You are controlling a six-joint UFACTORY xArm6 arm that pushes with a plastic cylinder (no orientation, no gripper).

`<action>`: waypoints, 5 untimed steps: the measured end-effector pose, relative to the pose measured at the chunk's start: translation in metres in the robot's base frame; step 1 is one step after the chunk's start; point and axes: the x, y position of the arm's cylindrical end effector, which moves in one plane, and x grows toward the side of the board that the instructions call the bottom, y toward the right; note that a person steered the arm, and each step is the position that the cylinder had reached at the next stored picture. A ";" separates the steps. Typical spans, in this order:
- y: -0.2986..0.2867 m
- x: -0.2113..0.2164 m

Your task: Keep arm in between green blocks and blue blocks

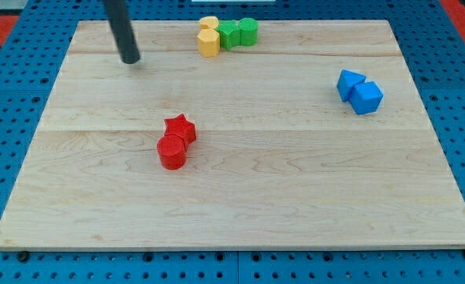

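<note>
On the board (240, 205), my tip (130, 59) stands at about 11 o'clock, a row of four touching blocks (228, 35) lies at 12 o'clock to the tip's right, a touching pair (359, 91) sits at 2 o'clock, and another touching pair (176, 142) lies left of centre.

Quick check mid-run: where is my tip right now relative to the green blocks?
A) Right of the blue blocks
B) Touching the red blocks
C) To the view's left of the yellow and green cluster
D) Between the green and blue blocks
C: my tip rests on the board left of the yellow blocks, with the green blocks beyond them and the blue blocks far to the view's right.
</note>
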 end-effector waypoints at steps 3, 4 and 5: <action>0.126 0.034; 0.222 0.025; 0.271 -0.032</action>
